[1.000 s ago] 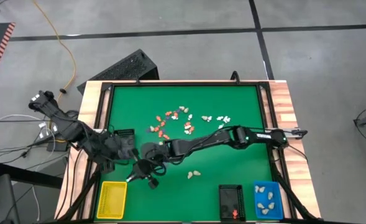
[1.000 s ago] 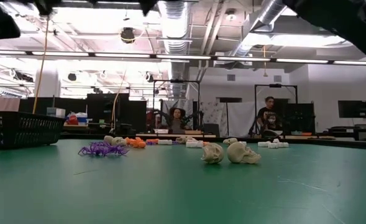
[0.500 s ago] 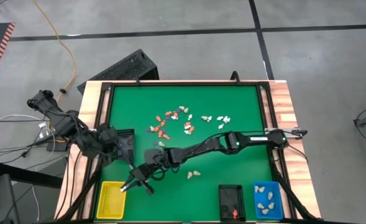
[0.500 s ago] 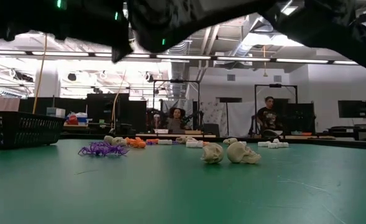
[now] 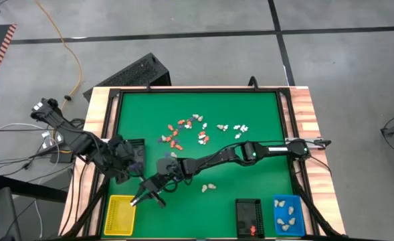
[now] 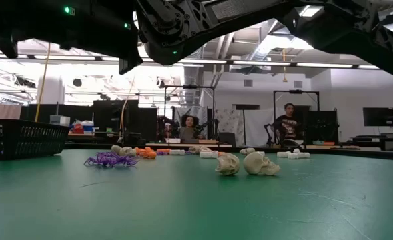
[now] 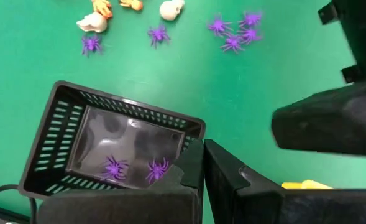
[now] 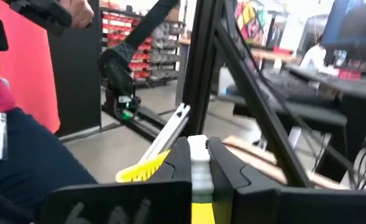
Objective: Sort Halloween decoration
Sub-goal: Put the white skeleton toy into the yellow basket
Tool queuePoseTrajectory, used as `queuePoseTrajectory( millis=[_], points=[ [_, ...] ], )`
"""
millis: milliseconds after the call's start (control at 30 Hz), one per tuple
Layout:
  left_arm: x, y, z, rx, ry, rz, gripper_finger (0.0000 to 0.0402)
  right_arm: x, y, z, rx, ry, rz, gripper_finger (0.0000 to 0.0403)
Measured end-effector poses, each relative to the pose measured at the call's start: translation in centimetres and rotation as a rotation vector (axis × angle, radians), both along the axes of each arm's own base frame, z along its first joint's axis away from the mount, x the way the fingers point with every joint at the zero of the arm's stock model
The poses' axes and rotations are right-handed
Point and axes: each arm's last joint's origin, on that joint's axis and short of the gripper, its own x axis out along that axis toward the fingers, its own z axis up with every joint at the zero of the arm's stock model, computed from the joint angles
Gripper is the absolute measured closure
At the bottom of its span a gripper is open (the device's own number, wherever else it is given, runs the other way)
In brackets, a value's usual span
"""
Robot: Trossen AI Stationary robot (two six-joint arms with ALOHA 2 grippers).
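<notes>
— If you look down from above, where is the right gripper?

— It is stretched far across the green felt-topped table. It hangs by the front left corner, just beside the small yellow rectangular plastic tray.

— Is it holding anything?

— Yes. In its own wrist view the right gripper has its two dark fingers pressed almost together on a small white figurine. I cannot tell what shape the piece is.

— And the left gripper?

— It is on the left side, over the black plastic mesh basket. Its fingers are closed tight and there is nothing between them.

— What is in the basket?

— Two purple plastic spiders lie on its floor.

— Where are the other tiny Halloween figurines?

— Most sit in a loose bunch in the middle of the table, orange-red, white and cream ones. More purple spiders lie on the green just past the basket. Two cream skull figurines sit alone nearer the front, touching or nearly so. In the low view those skulls stand side by side.

— Are the trays at the front right filled?

— The small black rectangular tray holds one orange-red piece. The small blue rectangular tray next to it holds several cream ones.
</notes>
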Motion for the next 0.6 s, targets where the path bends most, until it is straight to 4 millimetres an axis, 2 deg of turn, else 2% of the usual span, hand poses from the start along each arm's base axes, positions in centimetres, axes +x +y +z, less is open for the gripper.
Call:
queuePoseTrajectory(
  millis=[100,167,300,400,500,600],
  points=[
    [-0.2,-0.6,0.1,-0.023,0.002,-0.094,0.0401,0.1,-0.2,-0.4,-0.005,0.046,-0.021,0.0367],
    [-0.7,-0.8,0.5,-0.053,0.011,-0.098,0.0401,0.1,-0.3,-0.3,-0.008,0.071,-0.049,0.0367],
    [-1.7,-1.0,2.6,-0.15,0.018,-0.045,0.0401,0.3,-1.4,0.4,0.015,0.076,-0.117,0.0367],
    [-2.1,-1.7,3.8,-0.219,0.005,-0.064,0.0401,0.4,-1.8,0.1,0.015,0.108,-0.129,0.0367],
    [-2.2,-2.6,3.8,-0.25,0.039,-0.088,0.0401,0.4,-1.8,-0.2,0.008,0.141,-0.151,0.0367],
    [-2.7,-3.5,3.3,-0.326,0.182,-0.083,0.0401,0.4,-1.7,0.0,0.014,0.118,-0.152,0.0367]
  ],
)
